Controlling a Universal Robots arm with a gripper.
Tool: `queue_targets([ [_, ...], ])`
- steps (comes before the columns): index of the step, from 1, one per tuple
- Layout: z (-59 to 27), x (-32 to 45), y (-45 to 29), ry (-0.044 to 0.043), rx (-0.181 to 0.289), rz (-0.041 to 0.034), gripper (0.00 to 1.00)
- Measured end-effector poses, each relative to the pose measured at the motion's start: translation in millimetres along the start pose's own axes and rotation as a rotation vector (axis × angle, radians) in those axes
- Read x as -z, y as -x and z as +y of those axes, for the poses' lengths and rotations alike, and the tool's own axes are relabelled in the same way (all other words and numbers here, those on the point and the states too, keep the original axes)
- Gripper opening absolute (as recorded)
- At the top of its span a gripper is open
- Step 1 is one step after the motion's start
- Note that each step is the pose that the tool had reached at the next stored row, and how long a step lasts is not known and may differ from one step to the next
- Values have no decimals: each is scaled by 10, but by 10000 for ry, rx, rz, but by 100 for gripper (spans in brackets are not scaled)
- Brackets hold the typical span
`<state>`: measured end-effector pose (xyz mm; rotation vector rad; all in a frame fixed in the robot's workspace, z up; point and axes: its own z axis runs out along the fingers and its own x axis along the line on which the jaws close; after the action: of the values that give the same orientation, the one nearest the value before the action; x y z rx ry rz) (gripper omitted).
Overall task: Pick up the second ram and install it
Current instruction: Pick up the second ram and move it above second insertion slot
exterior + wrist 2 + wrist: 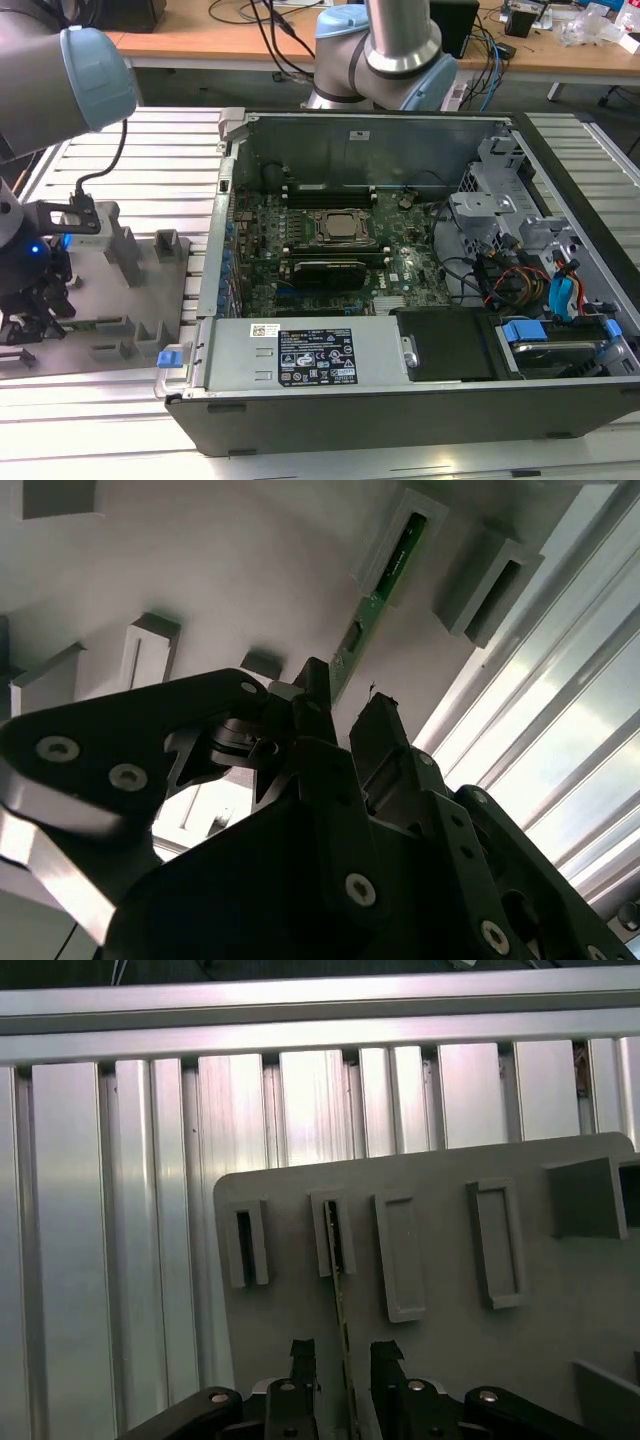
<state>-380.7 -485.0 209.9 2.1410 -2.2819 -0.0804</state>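
My claw (342, 1348) spread, second ram (372, 598) standing on edge in a slot of the grey fixture plate (270, 1320), running between my fingers (301, 1355), its near end hidden behind them, contact unclear.

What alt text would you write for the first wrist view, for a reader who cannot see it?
The second ram, a thin green stick seen edge-on, runs from a slotted block on the grey fixture plate between the gripper's open jaws. A ribbed aluminium table lies beyond.
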Motion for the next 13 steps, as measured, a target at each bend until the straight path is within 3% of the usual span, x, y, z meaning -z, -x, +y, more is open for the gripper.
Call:
queue_targets([
  [4, -1, -64, -2, 0, 9, 1, 36],
  [10, -1, -69, -2, 0, 9, 1, 36],
  [13, -1, -69, -2, 1, 9, 0, 28],
])
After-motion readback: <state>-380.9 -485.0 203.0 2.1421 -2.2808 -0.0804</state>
